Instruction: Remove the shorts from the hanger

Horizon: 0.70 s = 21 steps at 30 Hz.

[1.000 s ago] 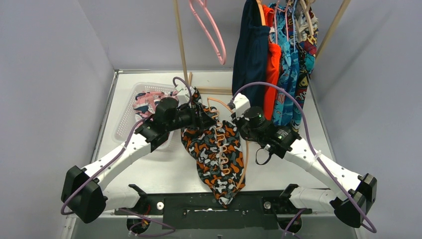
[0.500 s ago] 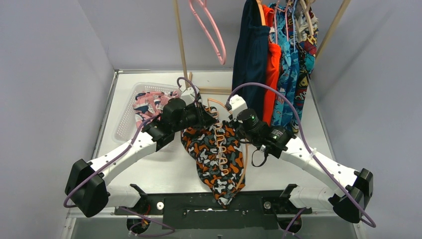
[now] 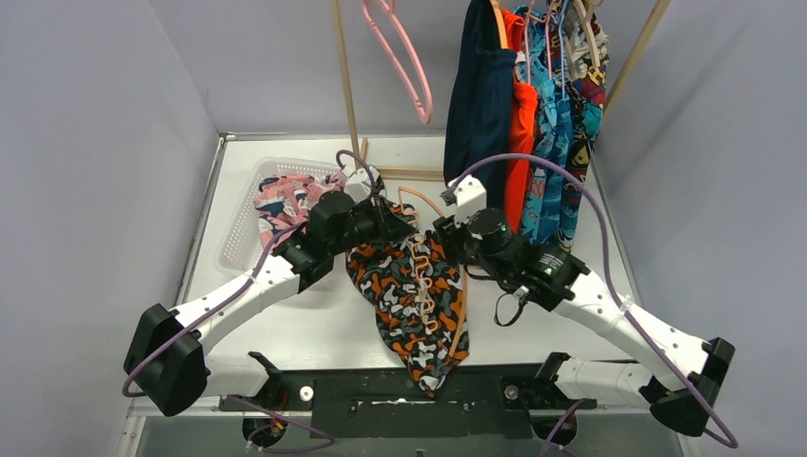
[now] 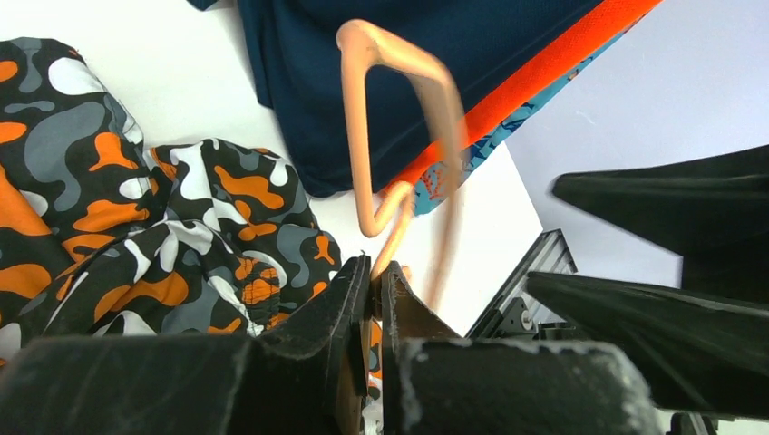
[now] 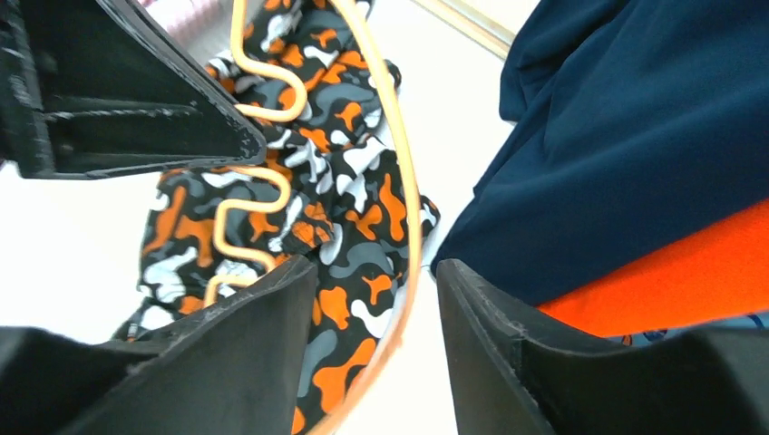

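Observation:
The black shorts (image 3: 407, 297) with orange-white print are held up above the table between the arms, still threaded on a peach-orange hanger (image 3: 464, 307). My left gripper (image 3: 398, 221) is shut on the hanger's zigzag wire; in the left wrist view its jaws (image 4: 376, 269) pinch the thin wire. My right gripper (image 3: 445, 234) stands open beside it. In the right wrist view the hanger's side wire (image 5: 410, 181) runs through the gap of the gripper (image 5: 376, 272) without touching either pad, and the printed shorts (image 5: 335, 208) are beneath.
A white basket (image 3: 238, 233) at the left holds pink printed shorts (image 3: 285, 195). An empty pink hanger (image 3: 404, 57) hangs by a wooden post (image 3: 344, 76). Navy (image 3: 481, 95), orange-red (image 3: 521, 143) and teal patterned shorts (image 3: 552, 143) hang at the back right, close to my right arm.
My left gripper closed on the hanger's zigzag wire. My right gripper opened, letting go of the hanger wire, and its arm shifted slightly right.

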Available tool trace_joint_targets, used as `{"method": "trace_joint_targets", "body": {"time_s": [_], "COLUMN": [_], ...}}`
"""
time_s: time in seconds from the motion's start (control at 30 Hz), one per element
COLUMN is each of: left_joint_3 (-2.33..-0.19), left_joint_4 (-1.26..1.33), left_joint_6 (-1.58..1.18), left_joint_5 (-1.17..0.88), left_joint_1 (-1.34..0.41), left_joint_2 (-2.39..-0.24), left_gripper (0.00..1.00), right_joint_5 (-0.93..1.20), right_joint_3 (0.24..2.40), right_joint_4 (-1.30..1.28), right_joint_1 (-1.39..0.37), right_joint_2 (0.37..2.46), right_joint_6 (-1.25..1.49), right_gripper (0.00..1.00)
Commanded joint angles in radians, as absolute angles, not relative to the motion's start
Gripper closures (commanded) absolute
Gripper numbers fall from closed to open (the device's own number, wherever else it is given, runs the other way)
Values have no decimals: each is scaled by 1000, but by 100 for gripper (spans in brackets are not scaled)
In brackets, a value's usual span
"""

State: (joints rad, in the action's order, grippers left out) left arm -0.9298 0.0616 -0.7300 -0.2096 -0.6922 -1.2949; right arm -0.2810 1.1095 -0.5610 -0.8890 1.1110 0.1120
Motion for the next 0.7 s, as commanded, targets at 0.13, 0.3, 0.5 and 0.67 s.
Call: {"method": "trace_joint_targets", "body": {"time_s": [0.13, 0.3, 0.5, 0.67], "left_joint_3": [-851, -806, -729, -704], "left_joint_4": [342, 402, 526, 560], "left_joint_6": [-728, -729, -746, -749], "left_joint_5": [-209, -225, -284, -296], "left_joint_1": [-665, -660, -660, -659], "left_joint_2": [-1172, -1142, -1091, -1055], "left_gripper": [100, 100, 100, 100], "right_joint_5": [-351, -229, -148, -228], "right_joint_3": [1064, 830, 573, 502], "right_joint_4": [-575, -482, -225, -74], "right_joint_1": [-873, -862, -860, -850], "right_joint_2": [856, 691, 716, 826], "right_joint_6": [455, 726, 911, 927], "right_gripper": [30, 26, 26, 26]}}
